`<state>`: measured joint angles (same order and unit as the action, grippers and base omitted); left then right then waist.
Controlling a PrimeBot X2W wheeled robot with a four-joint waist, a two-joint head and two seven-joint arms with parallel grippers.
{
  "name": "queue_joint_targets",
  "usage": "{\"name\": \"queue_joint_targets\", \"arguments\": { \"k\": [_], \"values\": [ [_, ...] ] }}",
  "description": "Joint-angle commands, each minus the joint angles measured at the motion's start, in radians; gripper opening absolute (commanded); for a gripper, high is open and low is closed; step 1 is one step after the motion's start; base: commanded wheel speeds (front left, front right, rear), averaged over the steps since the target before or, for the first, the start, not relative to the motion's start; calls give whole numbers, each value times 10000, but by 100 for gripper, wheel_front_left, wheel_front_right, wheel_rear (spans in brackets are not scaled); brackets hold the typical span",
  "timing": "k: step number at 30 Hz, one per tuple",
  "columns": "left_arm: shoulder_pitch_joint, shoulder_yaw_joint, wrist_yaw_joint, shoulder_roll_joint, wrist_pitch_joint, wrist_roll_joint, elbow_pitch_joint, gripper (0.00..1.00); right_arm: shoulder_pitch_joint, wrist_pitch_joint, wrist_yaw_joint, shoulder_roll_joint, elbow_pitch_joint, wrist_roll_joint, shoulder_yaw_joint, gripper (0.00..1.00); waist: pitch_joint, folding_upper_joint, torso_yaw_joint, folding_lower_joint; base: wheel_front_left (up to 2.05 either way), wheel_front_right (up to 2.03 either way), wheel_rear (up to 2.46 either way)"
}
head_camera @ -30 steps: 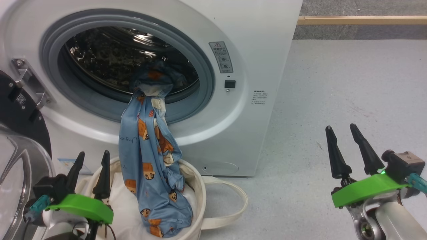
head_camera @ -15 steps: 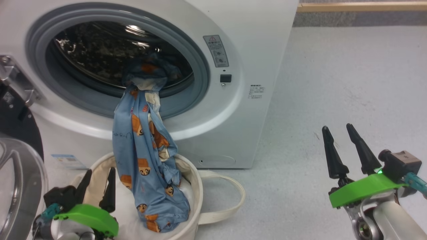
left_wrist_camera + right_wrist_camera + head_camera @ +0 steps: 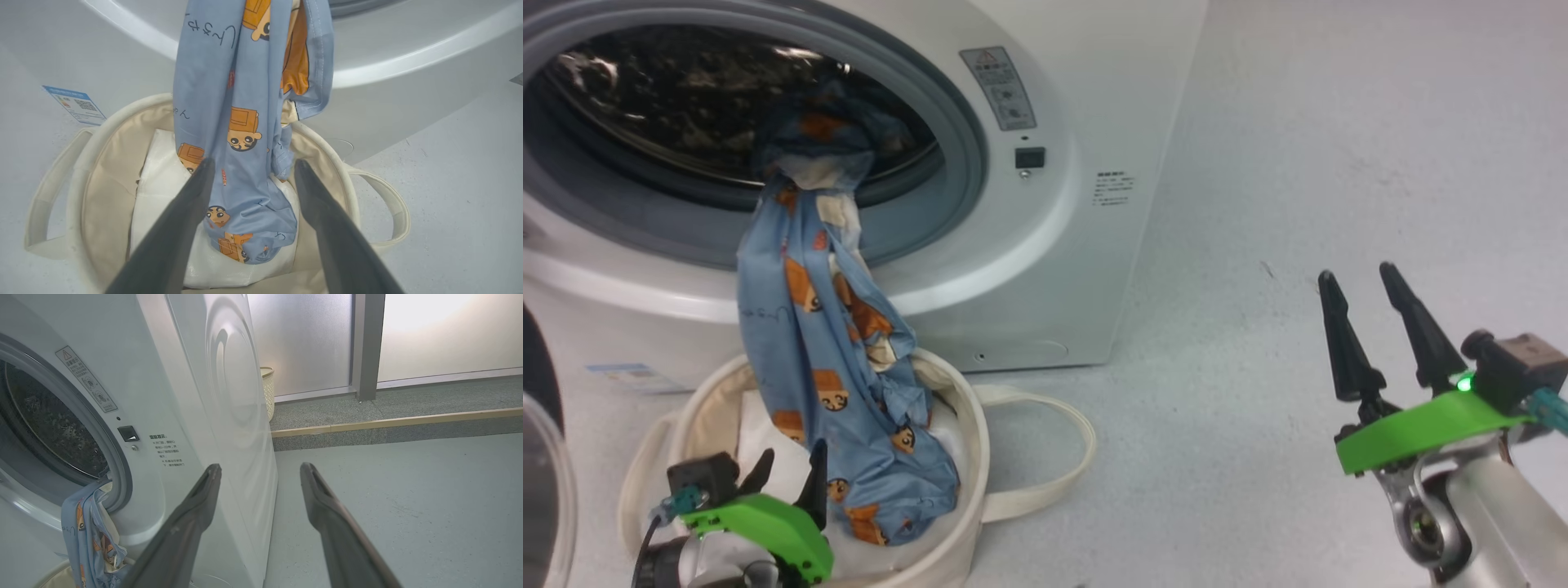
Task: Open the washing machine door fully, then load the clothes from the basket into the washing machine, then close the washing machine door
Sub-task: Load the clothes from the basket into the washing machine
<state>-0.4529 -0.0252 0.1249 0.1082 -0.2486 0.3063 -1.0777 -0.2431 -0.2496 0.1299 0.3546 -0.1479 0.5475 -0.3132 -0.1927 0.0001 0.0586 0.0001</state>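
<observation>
The clothes [image 3: 825, 327] hang half out of the washing machine [image 3: 1045, 245], bottom end bunched in the basket [image 3: 964, 457]. Left gripper [image 3: 792, 453] sits low at the basket, jaws wide, facing the fabric. Right gripper [image 3: 1357, 272] hovers off over the floor [image 3: 1298, 163], jaws wide too.

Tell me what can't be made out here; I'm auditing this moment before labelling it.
Head view: washing machine door mostly cut off by the left edge.
Head view: top of the clothes lost in the dark drum.
Left wrist view: basket bottom covered by clothes and white cloth.
Head view: warning label print too small.
</observation>
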Motion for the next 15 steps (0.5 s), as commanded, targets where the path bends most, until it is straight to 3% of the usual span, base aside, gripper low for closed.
{"name": "queue_joint_targets", "arguments": {
  "k": [1, 15],
  "values": [
    [-430, 182, 54, 187, -109, 130, -4, 100, -339, -122, 8, 226, 376, 36, -118, 100, -213, -1, 169, -1, 0, 0, 0],
    [-1764, -726, 56, 266, -14, 893, -1571, 100, -868, -122, 8, 344, 812, -60, 125, 100, -1772, -1, 672, -1, 0, 0, 0]
  ]
}}
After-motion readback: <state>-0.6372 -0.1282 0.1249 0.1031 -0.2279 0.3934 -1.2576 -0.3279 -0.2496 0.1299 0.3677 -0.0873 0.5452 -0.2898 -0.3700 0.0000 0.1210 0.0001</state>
